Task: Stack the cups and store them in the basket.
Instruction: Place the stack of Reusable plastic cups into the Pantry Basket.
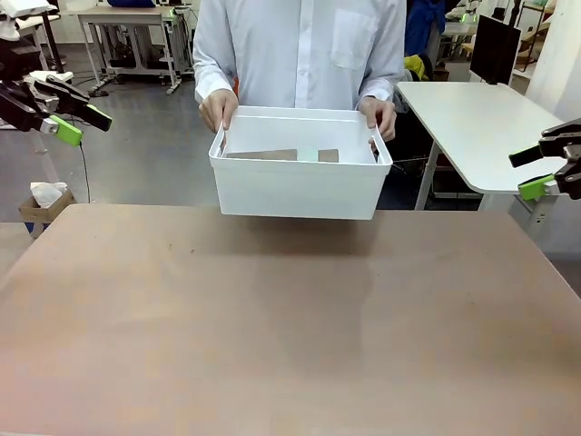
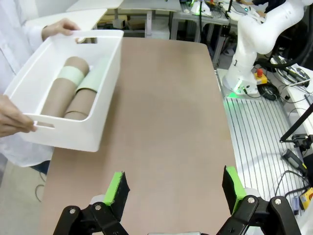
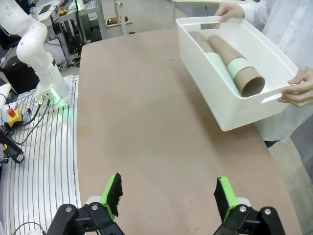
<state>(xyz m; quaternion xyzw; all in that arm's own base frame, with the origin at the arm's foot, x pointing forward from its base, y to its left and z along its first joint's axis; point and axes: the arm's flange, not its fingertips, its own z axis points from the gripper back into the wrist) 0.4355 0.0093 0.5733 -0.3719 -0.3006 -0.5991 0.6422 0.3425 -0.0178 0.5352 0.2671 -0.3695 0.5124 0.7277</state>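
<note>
nearest, the bare brown surface (image 1: 290, 327) carries nothing across its middle. at its two sides hang the two pincers: the left pincer (image 2: 176, 188) with its two green-padded fingers spread wide apart, pinching nothing, and the right pincer (image 3: 168, 193) likewise spread and pinching nothing. farther off, at the far edge, one white basket (image 1: 295, 191) is held just above the surface by a person's two hands, the one hand (image 1: 219, 109) and the other hand (image 1: 379, 113) on its short ends. inside it the cups (image 2: 73, 90) lie on their sides in two nested stacks, side by side; brown and mint bands show, but the count of single cups i cannot tell.
</note>
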